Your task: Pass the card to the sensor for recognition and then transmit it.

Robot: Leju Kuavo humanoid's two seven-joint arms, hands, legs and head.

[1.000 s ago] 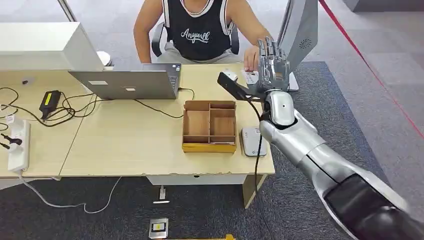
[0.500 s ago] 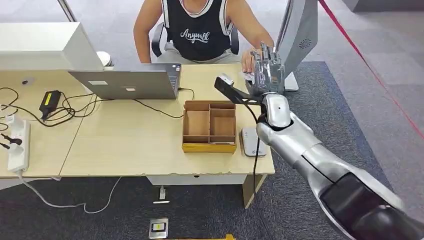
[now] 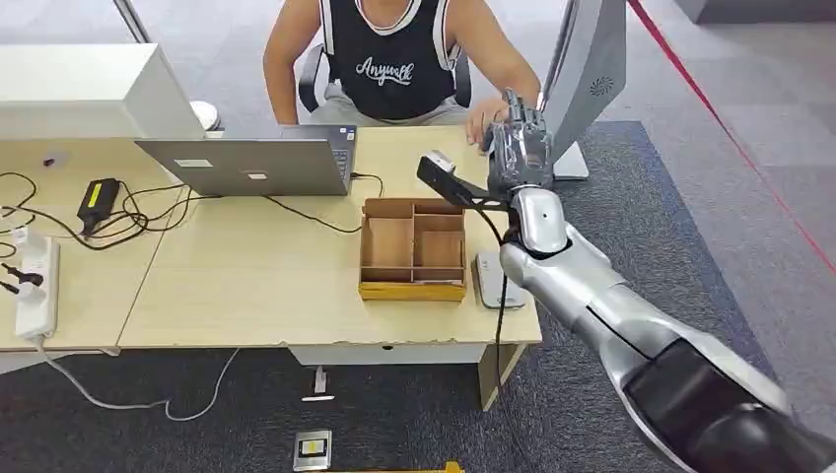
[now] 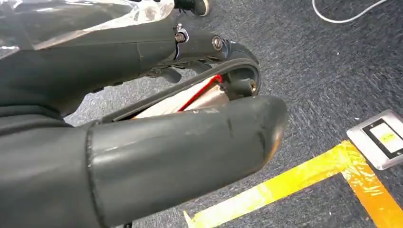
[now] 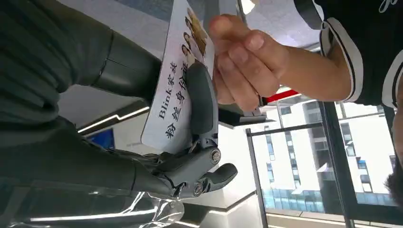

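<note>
— Where is the card point(image 5: 183, 71) right now?

— In the right hand point(image 3: 517, 148), raised over the far right corner of the desk point(image 3: 246, 286). The right wrist view shows it plainly: a white card with printed characters and small portraits, pinned between the thick thumb and a dark finger point(image 5: 201, 97) laid across its face.

— And the person?

— Seated behind the desk in a dark sleeveless top. The person's hand point(image 5: 244, 61) has closed its fingertips on the free end of the card, so both hold it at once — the robot's fingers are clamped on it.

— What about the sensor?

— A flat grey pad, the sensor point(image 3: 490, 279), lies on the desk just beside the right side of the wooden tray point(image 3: 412, 248), near the front edge. The silver forearm passes over part of it. The card is well apart from it, up at the person's side.

— The left hand?

— The left hand point(image 4: 142, 142) hangs low over grey carpet, near a strip of yellow tape point(image 4: 294, 183) and a small floor plate point(image 4: 380, 137). Its thumb and dark fingers lie close together; a red-edged pale strip sits between them, and I cannot tell whether that is something held.

— Anything else on the desk?

— A laptop point(image 3: 251, 163) with its back to the camera, a power strip point(image 3: 32, 276) and tangled black cables at the left end.
</note>
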